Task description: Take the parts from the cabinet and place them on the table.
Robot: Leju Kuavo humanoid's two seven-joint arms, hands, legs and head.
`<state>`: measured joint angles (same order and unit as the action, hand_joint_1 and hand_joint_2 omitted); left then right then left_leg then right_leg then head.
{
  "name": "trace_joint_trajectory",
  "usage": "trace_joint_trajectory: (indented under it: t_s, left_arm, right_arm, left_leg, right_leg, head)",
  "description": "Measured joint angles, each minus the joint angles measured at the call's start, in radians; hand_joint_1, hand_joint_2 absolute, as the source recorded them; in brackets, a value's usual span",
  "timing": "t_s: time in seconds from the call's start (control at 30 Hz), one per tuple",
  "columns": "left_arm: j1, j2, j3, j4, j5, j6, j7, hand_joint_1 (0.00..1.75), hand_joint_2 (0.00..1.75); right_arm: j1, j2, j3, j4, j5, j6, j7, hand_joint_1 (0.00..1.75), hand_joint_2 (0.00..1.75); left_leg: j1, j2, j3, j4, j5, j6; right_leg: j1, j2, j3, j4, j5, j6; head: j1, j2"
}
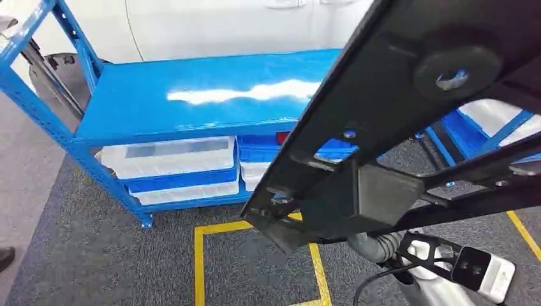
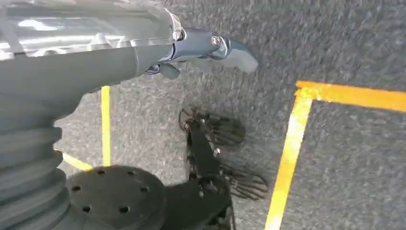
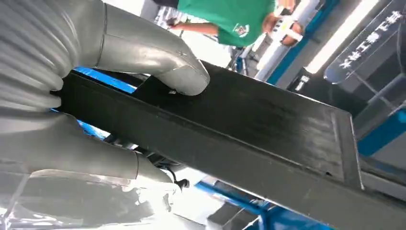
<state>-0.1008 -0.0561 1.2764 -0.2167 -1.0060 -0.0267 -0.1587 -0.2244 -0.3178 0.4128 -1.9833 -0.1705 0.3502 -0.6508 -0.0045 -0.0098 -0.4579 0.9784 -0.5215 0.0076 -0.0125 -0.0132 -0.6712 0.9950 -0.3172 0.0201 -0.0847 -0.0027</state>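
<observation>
A large black part [image 1: 383, 95], a flat panel with a round boss and angled struts, is held up close in the head view and covers the right half of it. My right hand [image 3: 72, 100] grips one long bar of this black part [image 3: 249, 129], thumb [image 3: 163, 67] on its upper face and the other fingers wrapped beneath. In the head view that hand's grey wrist [image 1: 377, 246] shows just below the part. The blue cabinet [image 1: 191, 95] stands ahead to the left, its top shelf bare. My left hand [image 2: 210, 48] hangs over the carpet with one finger stretched out, holding nothing.
White and blue bins [image 1: 172, 159] fill the cabinet's lower shelf. A second blue rack [image 1: 485, 124] shows behind the part at right. Yellow tape [image 1: 200, 268] marks the grey carpet. A person in a green shirt [image 3: 230, 19] stands beyond the part. A shoe [image 1: 5, 256] shows at the far left.
</observation>
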Motion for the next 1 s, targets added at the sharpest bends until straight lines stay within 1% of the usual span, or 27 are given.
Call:
trace_joint_trajectory:
  t_s: [0.03,0.07,0.1,0.13,0.17,0.2,0.23,0.27,0.3,0.33,0.37,0.4,0.43,0.5,0.53,0.57,0.6,0.63,0.67,0.7,0.73,0.77,0.8,0.83,0.87,0.9,1.0]
  left_arm:
    - [0.002,0.0,0.0,0.0,-0.001,0.0,0.0,0.0,1.75]
    - [0.001,0.0,0.0,0.0,-0.002,0.0,0.0,0.0,1.75]
    - [0.001,0.0,0.0,0.0,-0.003,0.0,-0.001,0.0,1.75]
    - [0.0,0.0,0.0,0.0,-0.002,0.0,-0.004,0.0,1.75]
    - [0.0,0.0,0.0,0.0,-0.002,0.004,-0.011,0.0,1.75]
    - [0.001,0.0,0.0,0.0,-0.001,0.006,-0.015,0.0,1.75]
    - [0.002,0.0,0.0,0.0,0.0,0.008,-0.016,0.0,1.75]
    - [0.002,0.0,0.0,0.0,-0.002,0.011,-0.018,0.0,1.75]
    - [0.002,-0.001,0.0,0.0,-0.002,0.016,-0.018,0.0,1.75]
    - [0.003,-0.002,0.0,0.0,-0.002,0.018,-0.018,0.0,1.75]
    - [0.003,-0.003,0.0,0.0,-0.003,0.018,-0.018,0.0,1.75]
    - [0.004,-0.007,0.0,0.0,-0.003,0.018,-0.018,0.0,1.75]
    - [0.005,-0.008,0.0,0.0,-0.003,0.019,-0.018,0.0,1.75]
    - [0.005,-0.008,0.0,0.0,-0.003,0.021,-0.017,0.0,1.75]
    - [0.006,-0.007,0.0,0.0,-0.004,0.021,-0.016,0.0,1.75]
    - [0.006,-0.006,0.0,0.0,-0.006,0.021,-0.016,0.0,1.75]
    - [0.007,-0.007,0.0,0.0,-0.007,0.02,-0.015,0.0,1.75]
    - [0.008,-0.007,0.0,0.0,-0.01,0.018,-0.013,0.0,1.75]
    - [0.008,-0.007,0.0,0.0,-0.011,0.018,-0.013,0.0,1.75]
    - [0.008,-0.007,0.0,0.0,-0.011,0.017,-0.013,0.0,1.75]
    - [0.009,-0.007,0.0,0.0,-0.011,0.016,-0.014,0.0,1.75]
    - [0.009,-0.007,0.0,0.0,-0.011,0.016,-0.016,0.0,1.75]
    - [0.009,-0.007,0.0,0.0,-0.011,0.014,-0.018,0.0,1.75]
    - [0.008,-0.007,0.0,0.0,-0.011,0.013,-0.02,0.0,1.75]
    - [0.008,-0.007,0.0,0.0,-0.011,0.01,-0.023,0.0,1.75]
    - [0.009,-0.007,0.0,0.0,-0.01,0.005,-0.026,0.0,1.75]
    - [0.016,-0.007,0.0,0.0,-0.011,-0.007,-0.031,0.0,1.75]
  right_arm:
    - [0.003,0.005,0.0,0.002,-0.001,0.0,0.0,1.75,1.75]
    - [0.006,0.007,-0.001,0.004,-0.001,0.0,0.0,1.75,1.75]
    - [0.009,0.007,-0.002,0.005,-0.001,0.001,0.0,1.75,1.75]
    - [0.013,0.008,-0.003,0.006,-0.001,0.003,0.0,1.75,1.75]
    - [0.017,0.008,-0.006,0.006,0.0,0.009,0.0,1.75,1.75]
    - [0.022,0.008,-0.007,0.007,0.0,0.013,0.0,1.75,1.75]
    - [0.026,0.007,-0.008,0.008,0.001,0.015,0.0,1.75,1.75]
    - [0.029,0.008,-0.008,0.01,0.003,0.019,0.0,1.75,1.75]
    - [0.032,0.007,-0.009,0.012,0.005,0.022,0.0,1.75,1.75]
    - [0.034,0.007,-0.01,0.013,0.009,0.026,0.0,1.75,1.75]
    - [0.035,0.007,-0.011,0.013,0.013,0.027,0.0,1.75,1.75]
    - [0.034,0.007,-0.012,0.013,0.015,0.029,0.0,1.75,1.75]
    - [0.033,0.008,-0.015,0.013,0.015,0.032,0.0,1.75,1.75]
    - [0.038,0.008,-0.02,0.014,0.017,0.035,0.0,1.75,1.75]
    - [0.043,0.008,-0.022,0.014,0.018,0.036,0.0,1.75,1.75]
    - [0.045,0.008,-0.022,0.014,0.02,0.036,0.0,1.75,1.75]
    - [0.046,0.008,-0.023,0.016,0.024,0.037,0.0,1.75,1.75]
    - [0.048,0.008,-0.024,0.018,0.027,0.041,0.0,1.75,1.75]
    - [0.049,0.007,-0.026,0.02,0.032,0.046,0.0,1.75,1.75]
    - [0.052,0.008,-0.028,0.021,0.034,0.05,0.0,1.75,1.75]
    - [0.054,0.008,-0.029,0.022,0.035,0.051,0.0,1.75,1.75]
    - [0.057,0.008,-0.033,0.023,0.039,0.052,0.0,1.75,1.75]
    - [0.058,0.008,-0.036,0.022,0.042,0.054,0.0,1.75,1.75]
    - [0.058,0.008,-0.038,0.023,0.044,0.055,0.0,1.75,1.75]
    - [0.058,0.008,-0.041,0.022,0.047,0.055,0.0,1.75,1.75]
    - [0.056,0.008,-0.043,0.023,0.048,0.053,0.0,1.75,1.75]
    - [0.058,0.008,-0.042,0.025,0.052,0.046,0.0,1.75,1.75]
  left_leg:
    - [0.008,0.007,-0.01,-0.005,0.017,0.012]
    - [0.005,0.009,-0.027,-0.005,0.032,0.019]
    - [0.004,0.011,-0.043,-0.005,0.045,0.027]
    - [0.002,0.012,-0.059,-0.004,0.06,0.029]
    - [0.0,0.012,-0.075,-0.003,0.075,0.029]
    - [-0.002,0.011,-0.095,-0.003,0.083,0.029]
    - [-0.003,0.012,-0.115,-0.002,0.097,0.028]
    - [-0.005,0.013,-0.139,0.002,0.112,0.026]
    - [-0.005,0.014,-0.159,0.005,0.124,0.024]
    - [-0.005,0.014,-0.175,0.01,0.135,0.022]
    - [-0.005,0.014,-0.183,0.013,0.144,0.019]
    - [-0.008,0.014,-0.187,0.019,0.147,0.013]
    - [-0.007,0.016,-0.189,0.019,0.158,0.007]
    - [-0.002,0.019,-0.195,0.015,0.179,-0.003]
    - [-0.004,0.017,-0.2,0.018,0.179,-0.009]
    - [0.0,0.012,-0.208,0.034,0.155,-0.015]
    - [0.0,0.011,-0.222,0.077,0.108,-0.022]
    - [0.004,0.011,-0.245,0.154,0.049,-0.028]
    - [0.007,0.011,-0.268,0.233,0.004,-0.033]
    - [0.009,0.011,-0.285,0.297,-0.015,-0.036]
    - [0.009,0.011,-0.285,0.325,-0.007,-0.037]
    - [0.01,0.011,-0.264,0.308,0.023,-0.038]
    - [0.01,0.011,-0.225,0.254,0.054,-0.038]
    - [0.011,0.006,-0.164,0.167,0.077,-0.036]
    - [0.014,-0.022,-0.101,0.07,0.073,-0.032]
    - [0.016,-0.043,-0.072,0.031,0.052,-0.024]
    - [0.005,-0.023,-0.081,0.025,0.054,-0.008]
  right_leg:
    - [-0.001,0.003,-0.007,0.003,-0.006,0.005]
    - [-0.004,0.006,-0.023,0.033,-0.071,0.006]
    - [-0.005,0.006,-0.037,0.09,-0.144,0.005]
    - [-0.004,0.006,-0.053,0.17,-0.212,0.006]
    - [-0.004,0.006,-0.064,0.246,-0.255,0.007]
    - [-0.004,0.006,-0.068,0.306,-0.259,0.007]
    - [-0.004,0.006,-0.064,0.344,-0.224,0.006]
    - [-0.002,0.006,-0.046,0.35,-0.157,0.002]
    - [0.0,0.006,-0.012,0.319,-0.111,-0.002]
    - [0.002,0.005,0.044,0.254,-0.103,-0.008]
    - [0.007,0.0,0.129,0.149,-0.148,-0.018]
    - [0.014,-0.002,0.218,0.019,-0.207,-0.023]
    - [0.014,-0.002,0.242,-0.029,-0.237,-0.026]
    - [0.022,-0.001,0.226,-0.021,-0.221,-0.034]
    - [0.012,-0.002,0.224,-0.029,-0.209,-0.043]
    - [0.011,-0.007,0.219,-0.029,-0.201,-0.046]
    - [0.011,-0.006,0.213,-0.028,-0.194,-0.049]
    - [0.012,-0.008,0.204,-0.028,-0.188,-0.056]
    - [0.015,-0.009,0.196,-0.027,-0.181,-0.057]
    - [0.016,-0.009,0.185,-0.025,-0.174,-0.057]
    - [0.016,-0.009,0.174,-0.02,-0.169,-0.055]
    - [0.015,-0.009,0.162,-0.015,-0.164,-0.053]
    - [0.015,-0.008,0.15,-0.008,-0.161,-0.051]
    - [0.013,0.003,0.139,0.0,-0.157,-0.046]
    - [0.011,0.008,0.132,0.008,-0.155,-0.042]
    - [0.014,0.01,0.119,0.012,-0.153,-0.035]
    - [0.008,0.029,0.114,0.011,-0.14,-0.017]
  head:
    - [0.0,0.0]
    - [0.0,0.0]
    - [0.0,0.0]
    - [0.0,0.0]
    - [0.0,0.0]
    - [0.0,0.0]
    - [0.0,0.0]
    - [0.0,0.0]
    - [0.0,0.0]
    - [0.0,0.0]
    - [0.0,0.0]
    - [0.0,0.0]
    - [0.0,0.0]
    - [0.0,0.0]
    - [0.0,0.0]
    - [0.0,0.0]
    - [0.0,0.0]
    - [0.0,0.0]
    - [0.0,0.0]
    - [0.0,0.0]
    - [0.0,0.0]
    - [0.0,0.0]
    - [0.0,0.0]
    - [0.0,0.0]
    - [0.0,0.0]
    - [0.0,0.0]
    - [0.0,0.0]
